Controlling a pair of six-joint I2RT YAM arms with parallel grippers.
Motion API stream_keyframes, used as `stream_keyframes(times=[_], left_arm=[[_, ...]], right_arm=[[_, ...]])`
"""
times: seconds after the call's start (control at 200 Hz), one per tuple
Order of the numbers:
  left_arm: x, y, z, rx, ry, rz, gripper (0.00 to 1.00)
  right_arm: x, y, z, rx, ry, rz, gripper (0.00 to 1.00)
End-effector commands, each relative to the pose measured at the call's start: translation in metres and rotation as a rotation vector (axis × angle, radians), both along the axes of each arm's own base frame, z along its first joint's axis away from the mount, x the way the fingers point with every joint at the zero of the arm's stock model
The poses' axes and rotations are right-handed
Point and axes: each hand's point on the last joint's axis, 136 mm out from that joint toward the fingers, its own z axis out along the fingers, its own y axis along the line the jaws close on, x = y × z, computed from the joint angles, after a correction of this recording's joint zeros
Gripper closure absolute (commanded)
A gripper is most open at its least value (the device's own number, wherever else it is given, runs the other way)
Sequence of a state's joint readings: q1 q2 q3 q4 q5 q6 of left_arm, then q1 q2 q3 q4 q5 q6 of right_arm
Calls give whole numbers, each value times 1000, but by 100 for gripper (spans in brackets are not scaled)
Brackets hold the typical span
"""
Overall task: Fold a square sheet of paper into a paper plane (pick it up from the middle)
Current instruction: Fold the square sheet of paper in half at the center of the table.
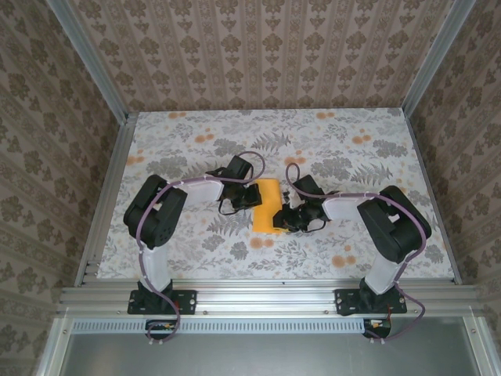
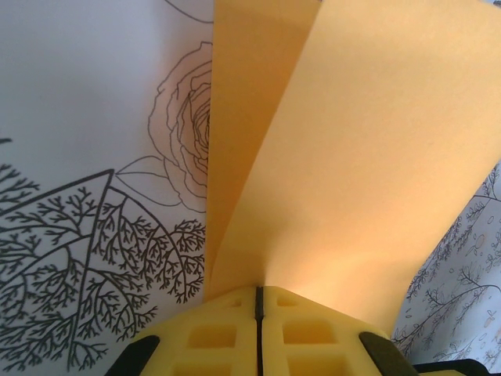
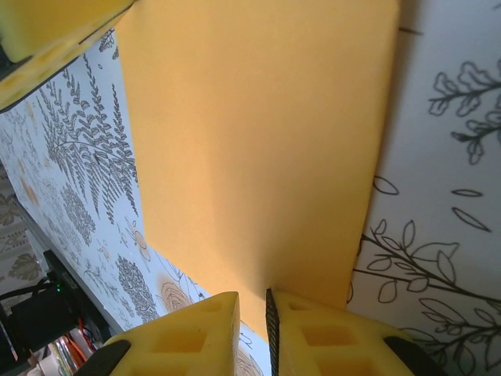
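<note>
Sheet of paper (image 1: pixel 268 205), half-folded, lies mid-table between the arms; left gripper (image 2: pixel 259 291) clenched on its edge, right gripper (image 3: pixel 252 301) nearly closed, not yet gripping; edges should align squarely before creasing

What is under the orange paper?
The flower-printed table shows all around it. The patch right beneath the orange paper is covered, so what lies there stays hidden.

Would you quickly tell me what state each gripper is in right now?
Left gripper: closed, pinching the orange paper.
Right gripper: narrow gap at the paper's edge; part open, not yet gripping.
</note>
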State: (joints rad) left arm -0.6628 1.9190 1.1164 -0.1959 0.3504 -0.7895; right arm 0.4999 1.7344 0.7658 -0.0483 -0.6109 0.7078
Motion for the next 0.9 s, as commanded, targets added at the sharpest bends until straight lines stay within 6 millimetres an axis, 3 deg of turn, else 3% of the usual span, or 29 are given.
stream_keyframes(times=[0.0, 0.11, 0.205, 0.42, 0.605, 0.895], left_arm=[[-20, 20, -36, 134, 82, -11, 92], [-20, 20, -36, 133, 79, -15, 92], [-21, 20, -36, 132, 77, -19, 92], [-22, 20, -35, 134, 79, -26, 92], [-23, 21, -37, 137, 84, -31, 92], [-26, 25, -40, 158, 98, -35, 92]], right_arm=[[-5, -5, -3, -26, 31, -4, 80], [27, 0, 36, -3, -94, -20, 80], [60, -3, 51, -44, -168, -68, 79], [110, -4, 38, -73, -170, -124, 81], [121, 2, 17, -34, -112, -108, 81], [138, -24, -7, -27, -72, -225, 81]])
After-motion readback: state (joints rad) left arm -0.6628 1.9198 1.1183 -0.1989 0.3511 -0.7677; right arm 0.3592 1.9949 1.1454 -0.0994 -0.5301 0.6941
